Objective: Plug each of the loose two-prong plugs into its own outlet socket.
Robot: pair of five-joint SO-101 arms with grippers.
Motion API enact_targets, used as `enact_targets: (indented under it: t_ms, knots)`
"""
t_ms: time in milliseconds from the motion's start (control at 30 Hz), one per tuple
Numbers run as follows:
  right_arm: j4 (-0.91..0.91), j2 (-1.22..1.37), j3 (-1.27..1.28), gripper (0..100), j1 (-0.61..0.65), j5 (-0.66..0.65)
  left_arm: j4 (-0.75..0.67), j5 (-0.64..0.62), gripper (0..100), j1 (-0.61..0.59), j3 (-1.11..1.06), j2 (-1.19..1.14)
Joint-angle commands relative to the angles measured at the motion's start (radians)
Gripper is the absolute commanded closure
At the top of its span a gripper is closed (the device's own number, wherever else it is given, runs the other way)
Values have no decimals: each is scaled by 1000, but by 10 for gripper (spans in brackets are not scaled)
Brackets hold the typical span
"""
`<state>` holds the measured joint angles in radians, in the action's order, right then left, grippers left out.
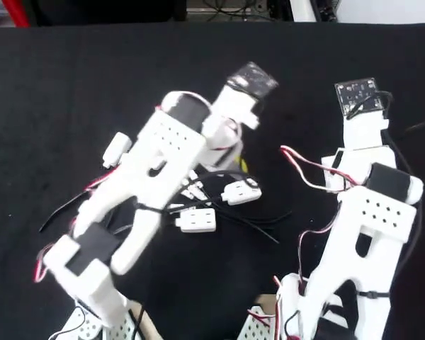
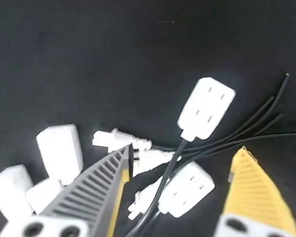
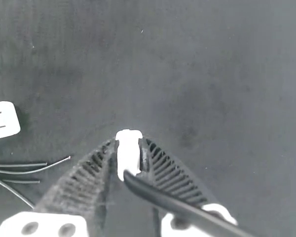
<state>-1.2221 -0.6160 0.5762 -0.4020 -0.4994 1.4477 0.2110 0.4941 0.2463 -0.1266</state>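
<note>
Black cloth (image 1: 57, 85) covers the whole table, and the hardware lies bunched near its middle under the left arm.

The step in hand looks like the carry: the right gripper (image 3: 128, 143) is clamped shut on a small white two-prong plug (image 3: 128, 155), held up between the ribbed fingers with its black cord trailing back across the jaw (the prongs themselves are hidden, so I cannot say which way they face). It hangs over bare cloth, well apart from the cluster.

The left gripper (image 2: 185, 149) stands wide open and holds nothing. Its grey finger is near a loose plug (image 2: 121, 139), its yellow one off to the other side, and black cords (image 2: 237, 140) run through the gap between them. Beyond the fingertips lies an outlet socket (image 2: 207, 106), slots facing up; a second outlet socket (image 2: 187, 190) lies between the fingers, closer in.

By my reckoning the next move calls for bringing the held plug over to a free socket, with its prongs squared to a slot pair. The left jaws would probably need to pin that socket, since a light block on cloth is likely to slide.
</note>
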Motion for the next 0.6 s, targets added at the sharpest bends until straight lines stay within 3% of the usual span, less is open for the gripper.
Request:
enact_targets:
  t_ms: [0, 133, 200, 367, 567]
  knots:
    - [25, 7, -53, 986, 34, -6, -71, -8, 678, -19, -82, 121]
    - [25, 18, -56, 986, 32, -6, -295, -5, 678, -10, -219, 118]
    - [25, 21, -54, 986, 34, -8, -327, 23, 678, -16, -260, 130]
    - [18, 21, -36, 986, 95, -40, -155, 43, 679, -96, -242, 298]
    - [17, 15, 36, 986, 261, -41, -6, 41, 683, -351, -360, 569]
